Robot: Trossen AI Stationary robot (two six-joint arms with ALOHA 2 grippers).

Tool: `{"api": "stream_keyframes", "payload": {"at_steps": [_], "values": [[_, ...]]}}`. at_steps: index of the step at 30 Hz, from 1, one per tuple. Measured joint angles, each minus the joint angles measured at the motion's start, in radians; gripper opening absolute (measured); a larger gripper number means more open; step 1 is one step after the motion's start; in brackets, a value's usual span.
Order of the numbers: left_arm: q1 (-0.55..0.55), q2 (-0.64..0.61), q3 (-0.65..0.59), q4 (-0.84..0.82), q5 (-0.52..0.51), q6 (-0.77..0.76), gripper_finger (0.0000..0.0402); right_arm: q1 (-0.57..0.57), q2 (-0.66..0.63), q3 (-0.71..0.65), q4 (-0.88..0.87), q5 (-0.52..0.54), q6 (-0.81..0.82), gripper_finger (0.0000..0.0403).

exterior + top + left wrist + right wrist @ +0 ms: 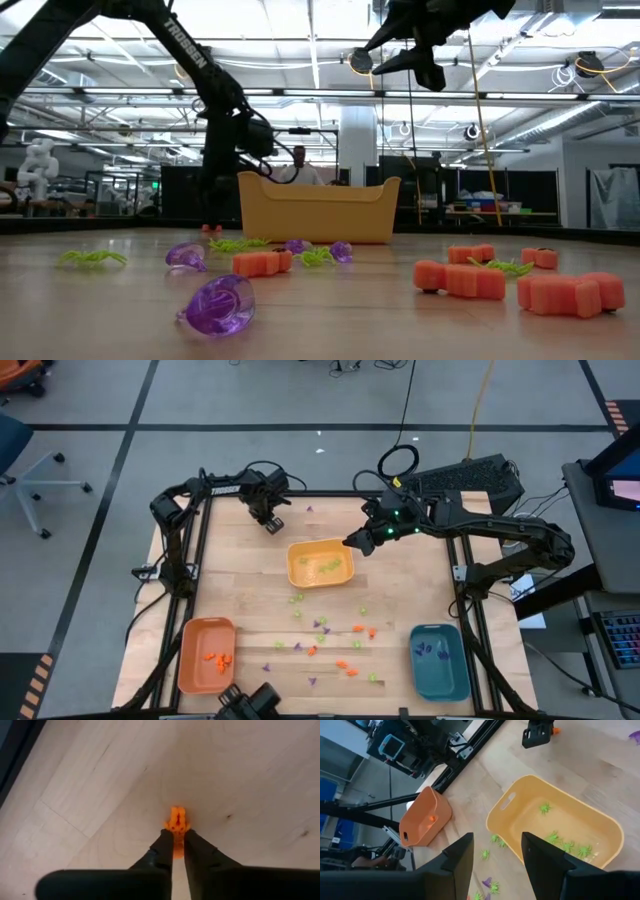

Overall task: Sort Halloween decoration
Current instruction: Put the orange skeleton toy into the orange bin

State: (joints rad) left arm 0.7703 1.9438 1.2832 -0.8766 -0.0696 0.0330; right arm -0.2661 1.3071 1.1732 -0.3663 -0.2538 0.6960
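While my right claw [352,544] hung spread above the yellow tray [321,563], my left claw [178,841] pinched an orange piece [177,819] at eleven o'clock of that tray.

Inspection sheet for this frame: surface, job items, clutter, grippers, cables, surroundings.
Surface: wooden table, framed by dark rails.
Job's things: orange, green and purple pieces scattered mid-table; green pieces in yellow tray, orange in orange tray, purple in teal tray.
Clutter: nothing seen.
Grippers: left gripper shut on orange piece at the far edge; right gripper open above the yellow tray.
Cables: yellow cable on floor.
Surroundings: office chair; person behind the table.
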Motion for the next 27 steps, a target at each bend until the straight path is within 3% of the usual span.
{"api": "stream_keyframes", "payload": {"at_steps": [7,15,27], "values": [[-0.014,-0.025,0.001,-0.025,0.015,-0.03,0.0001,0.0,0.0,0.0,0.0,0.019,-0.006,0.0154],[-0.02,-0.17,0.001,-0.069,0.043,-0.139,0.0,0.0,0.0,0.0,-0.005,0.014,-0.067,0.0154],[-0.153,-0.498,0.05,-0.192,0.03,-0.367,0.0,-0.001,0.0,0.0,-0.013,-0.16,-0.192,0.0154]]}}
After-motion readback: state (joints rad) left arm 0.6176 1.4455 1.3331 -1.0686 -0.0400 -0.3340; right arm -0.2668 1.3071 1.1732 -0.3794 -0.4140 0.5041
